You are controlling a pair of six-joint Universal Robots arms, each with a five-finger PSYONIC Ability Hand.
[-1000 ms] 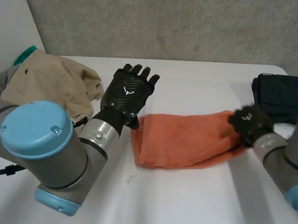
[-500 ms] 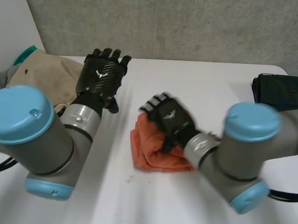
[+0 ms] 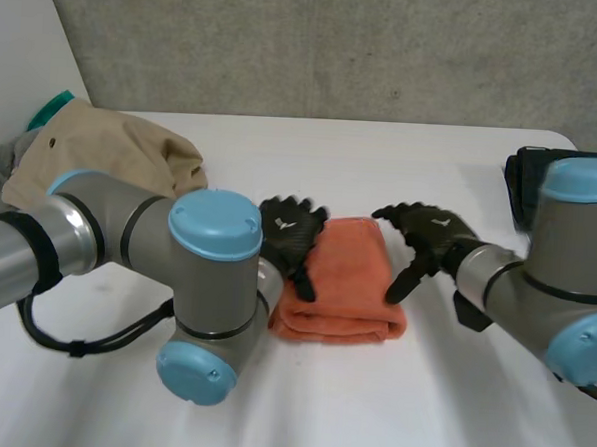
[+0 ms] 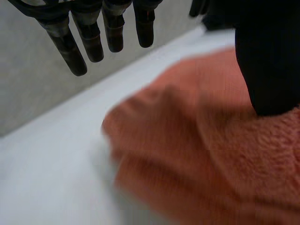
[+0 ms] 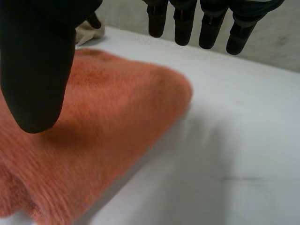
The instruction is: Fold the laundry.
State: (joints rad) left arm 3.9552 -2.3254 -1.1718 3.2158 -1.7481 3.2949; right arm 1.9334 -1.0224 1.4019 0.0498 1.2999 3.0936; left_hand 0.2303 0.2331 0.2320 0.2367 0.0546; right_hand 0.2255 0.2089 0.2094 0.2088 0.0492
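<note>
Towel (image 3: 346, 276) folded mid-table — beige garment (image 3: 112, 159) left, dark clothes (image 3: 524, 185) right.

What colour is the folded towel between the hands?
The towel is plain orange, clearest in the head view.

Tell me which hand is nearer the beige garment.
Left. The left hand sits at the orange towel's edge toward the beige garment; the right hand is beyond the towel.

White table (image 3: 382, 158): orange towel (image 3: 351, 276), beige clothes (image 3: 112, 159)
</note>
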